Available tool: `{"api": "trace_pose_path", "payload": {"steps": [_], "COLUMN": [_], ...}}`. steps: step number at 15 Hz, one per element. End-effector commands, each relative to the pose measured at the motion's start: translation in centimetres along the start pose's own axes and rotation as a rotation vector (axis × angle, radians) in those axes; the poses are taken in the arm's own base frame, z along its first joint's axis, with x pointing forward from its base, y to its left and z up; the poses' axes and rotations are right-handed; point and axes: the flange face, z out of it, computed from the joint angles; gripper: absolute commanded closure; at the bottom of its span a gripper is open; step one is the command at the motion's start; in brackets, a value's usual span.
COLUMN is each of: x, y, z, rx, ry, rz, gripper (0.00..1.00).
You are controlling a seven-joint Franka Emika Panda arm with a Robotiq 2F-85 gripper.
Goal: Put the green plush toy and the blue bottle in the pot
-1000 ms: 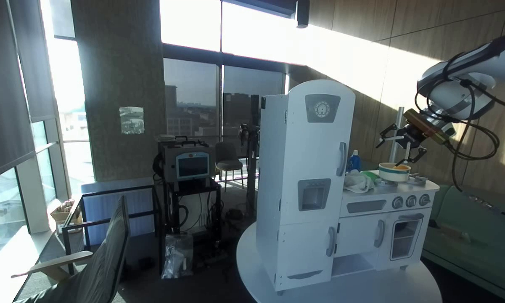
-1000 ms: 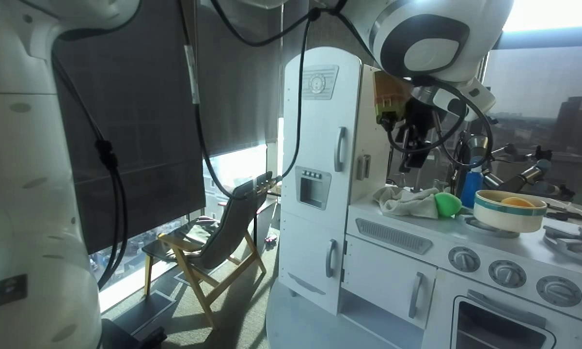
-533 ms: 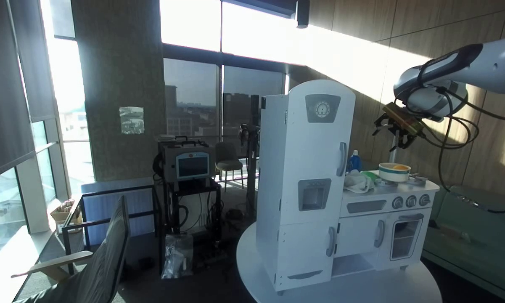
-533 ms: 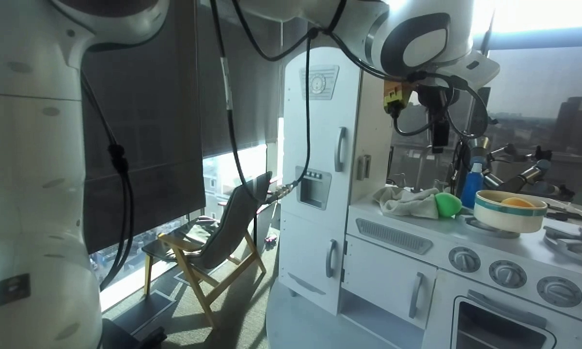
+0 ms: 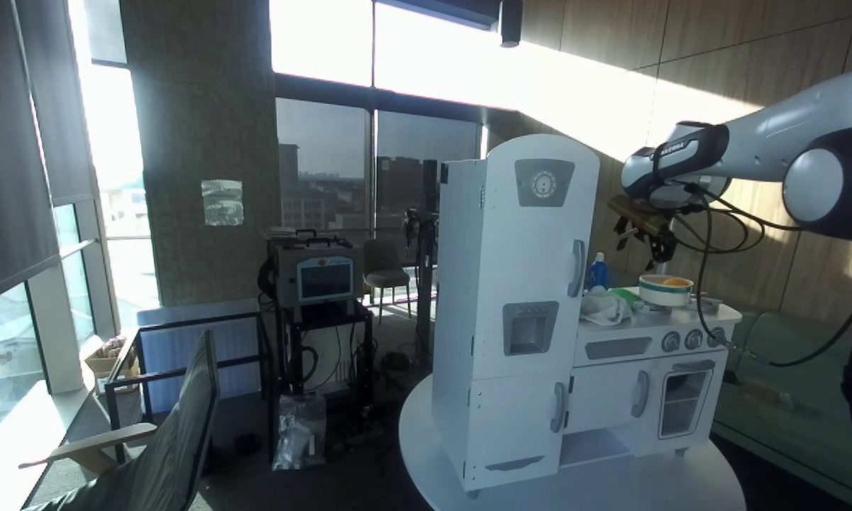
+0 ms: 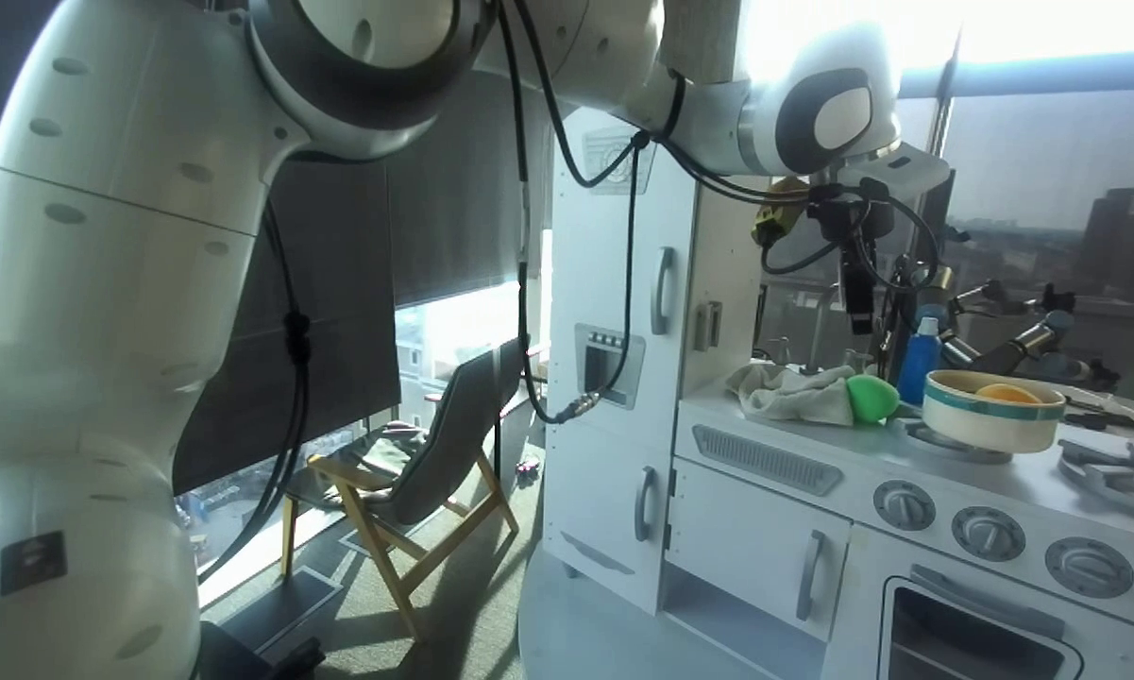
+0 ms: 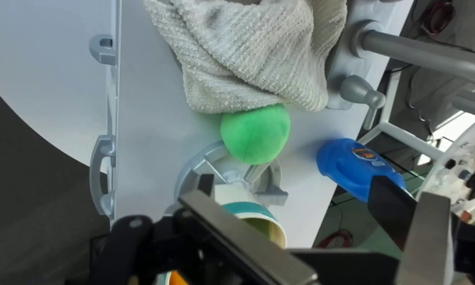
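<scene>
The green plush toy (image 7: pixel 256 134) lies on the white counter against a grey cloth, at the edge of a burner. It also shows in both exterior views (image 6: pixel 872 399) (image 5: pixel 622 295). The blue bottle (image 7: pixel 350 164) stands upright behind it, near the counter's back edge (image 6: pixel 920 366) (image 5: pixel 597 272). The cream pot with a teal band (image 6: pixel 991 427) stands on the burner beside the toy, holding an orange object (image 6: pixel 1007 393); my finger hides part of the pot in the wrist view (image 7: pixel 250 208). My gripper (image 5: pixel 639 248) is open and empty, above the counter near the pot and toy.
The crumpled grey cloth (image 6: pixel 793 393) lies beside the tall white fridge unit (image 5: pixel 528 284). A grey faucet (image 7: pixel 423 51) and tap handle (image 7: pixel 358 91) rise at the counter's back. A second burner (image 6: pixel 1119 477) lies past the pot. Cables hang from the arm.
My gripper has moved away from the pot, across towards the toy and bottle, and has come down slightly since half a second ago. The toy, bottle and pot have not moved.
</scene>
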Motion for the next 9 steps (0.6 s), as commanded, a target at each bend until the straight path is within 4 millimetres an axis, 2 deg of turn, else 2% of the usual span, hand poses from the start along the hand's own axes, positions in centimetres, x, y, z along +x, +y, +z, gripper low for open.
{"api": "trace_pose_path", "payload": {"steps": [1,5,9], "x": [0.0,0.5,1.9], "y": [-1.6,-1.9,-2.7], "z": [0.3,1.8,4.8], "rx": [-0.106,-0.162,-0.114], "ry": [-0.099,-0.15,-0.145], "rz": [0.034,0.057,0.097], "gripper": [0.0,0.0,0.0]}}
